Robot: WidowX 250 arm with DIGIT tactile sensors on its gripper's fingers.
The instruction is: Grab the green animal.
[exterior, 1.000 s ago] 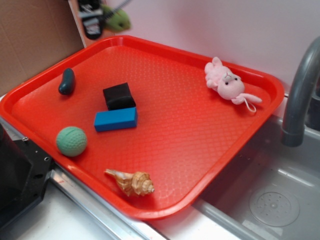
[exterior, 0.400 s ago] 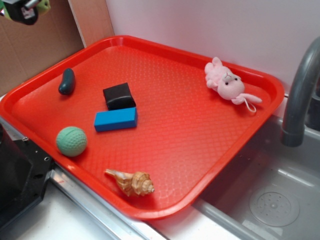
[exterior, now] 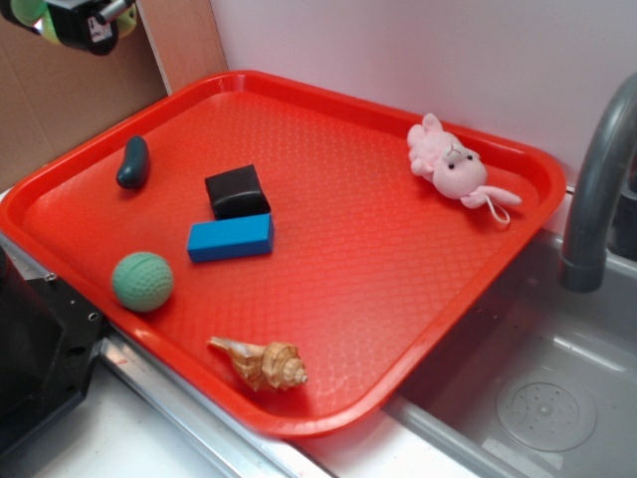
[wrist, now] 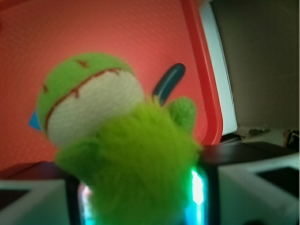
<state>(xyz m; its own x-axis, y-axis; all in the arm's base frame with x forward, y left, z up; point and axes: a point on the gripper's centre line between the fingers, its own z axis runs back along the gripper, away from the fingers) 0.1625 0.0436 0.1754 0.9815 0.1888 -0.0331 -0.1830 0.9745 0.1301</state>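
One toy fills my pincer (wrist: pixel 140 197): the green animal (wrist: pixel 117 140) sits clamped between my two fingers, its fuzzy yellow-green body pressed against them and its pale-faced, green-capped head pointing away from my camera. From outside, my pincer (exterior: pixel 75 22) hangs high in the top left corner, above and beyond the far left edge of the red tray (exterior: pixel 398 329), with only parts of the green animal (exterior: pixel 25 10) showing at its left and right sides. Below me on the tray lie a dark teal bean-shaped piece (exterior: pixel 132 162), a black block (exterior: pixel 237 191) touching a blue block (exterior: pixel 230 238), a teal-green dimpled ball (exterior: pixel 142 282) and a seashell (exterior: pixel 261 362) near the front rim. At the far right corner rests the pink plush bunny (exterior: pixel 453 167). Right of the tray stand a grey faucet (exterior: pixel 597 189) and a sink (exterior: pixel 537 398).
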